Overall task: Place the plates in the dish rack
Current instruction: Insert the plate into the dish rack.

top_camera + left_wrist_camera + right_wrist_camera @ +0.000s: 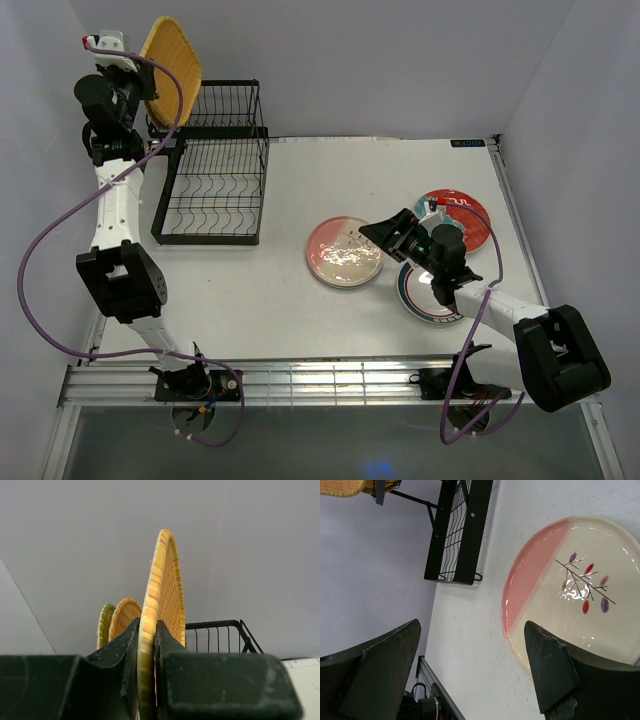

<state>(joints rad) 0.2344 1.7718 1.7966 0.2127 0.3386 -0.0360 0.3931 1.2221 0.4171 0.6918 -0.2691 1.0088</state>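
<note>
your left pincer grips the yellow plate upright on edge; the rack lies below, slightly rightward

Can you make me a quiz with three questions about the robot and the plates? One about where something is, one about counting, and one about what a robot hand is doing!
1. Where is the yellow plate?
A. flat on the table
B. in the left gripper
C. under the right arm

2. How many plates lie flat on the table?
A. one
B. three
C. six

3. The right gripper is:
A. open, holding nothing
B. shut on a plate
C. out of sight

Answers:
1 B: the left wrist view shows the fingers pinching the yellow plate, which stands on edge.
2 B: the top view shows the pink-and-white plate, the red plate and the teal plate.
3 A: its fingers stand wide apart, with only table between them.
</note>
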